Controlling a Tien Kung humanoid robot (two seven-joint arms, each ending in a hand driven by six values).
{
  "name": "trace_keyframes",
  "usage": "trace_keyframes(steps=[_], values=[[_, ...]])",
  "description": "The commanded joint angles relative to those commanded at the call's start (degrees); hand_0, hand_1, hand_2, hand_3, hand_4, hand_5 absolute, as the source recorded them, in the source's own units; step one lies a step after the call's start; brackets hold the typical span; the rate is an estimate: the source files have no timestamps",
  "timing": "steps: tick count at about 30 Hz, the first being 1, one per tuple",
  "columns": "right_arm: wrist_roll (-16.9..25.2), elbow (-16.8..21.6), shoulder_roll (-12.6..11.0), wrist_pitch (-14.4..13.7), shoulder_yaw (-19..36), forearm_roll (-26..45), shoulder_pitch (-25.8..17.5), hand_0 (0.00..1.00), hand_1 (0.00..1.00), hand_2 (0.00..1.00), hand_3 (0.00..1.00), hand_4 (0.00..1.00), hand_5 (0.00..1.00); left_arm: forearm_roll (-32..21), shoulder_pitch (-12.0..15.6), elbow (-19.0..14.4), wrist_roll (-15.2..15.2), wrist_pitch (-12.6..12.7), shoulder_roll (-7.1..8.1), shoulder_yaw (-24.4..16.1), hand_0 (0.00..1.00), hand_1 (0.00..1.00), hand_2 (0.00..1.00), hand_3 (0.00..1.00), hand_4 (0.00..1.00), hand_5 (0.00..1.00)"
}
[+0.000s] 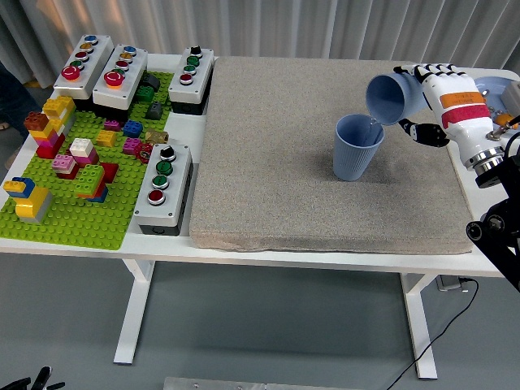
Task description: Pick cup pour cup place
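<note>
- White fingers (424, 73) with black joints wrap around the body of a blue cup (392, 98), the thumb below it on the near side; the right hand (443, 101) grips this cup firmly.
- The held cup is tipped well over on its side, its open mouth facing left and slightly down, its lower lip just above the far-right rim of a second blue cup (357, 146).
- A thin clear stream appears to run from the tilted cup's lip into the second cup, though it is too faint to be sure.
- The second cup stands upright on a grey felt-like mat (325, 203), right of the mat's middle and apart from the hand.
- The right wrist is white with an orange and red band, and leads into a metal cuff and black arm at the picture's right edge.
- The mat covers most of the white table (244, 252).
- On the table's left lies a green building-brick baseplate (73, 223) with stacked coloured bricks (81, 166).
- Grey push-button boxes stand around it: three (122, 77) along the far edge and one (162, 187) between the baseplate and the mat.
- A pale blue dish (491, 85) with small items shows behind the right hand.
</note>
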Motion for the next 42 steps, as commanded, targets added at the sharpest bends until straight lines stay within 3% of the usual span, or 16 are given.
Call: trace_keyframes(steps=[42], values=[[-3.86, 1.26, 0.13, -2.43, -1.96, -2.66, -0.13, 0.853, 0.609, 0.491, 0.541, 0.554, 0.002, 0.04, 0.24, 0.0, 0.13, -0.06, -0.02, -0.01, 0.72, 0.652, 0.731, 0.654, 0.487, 0.978]])
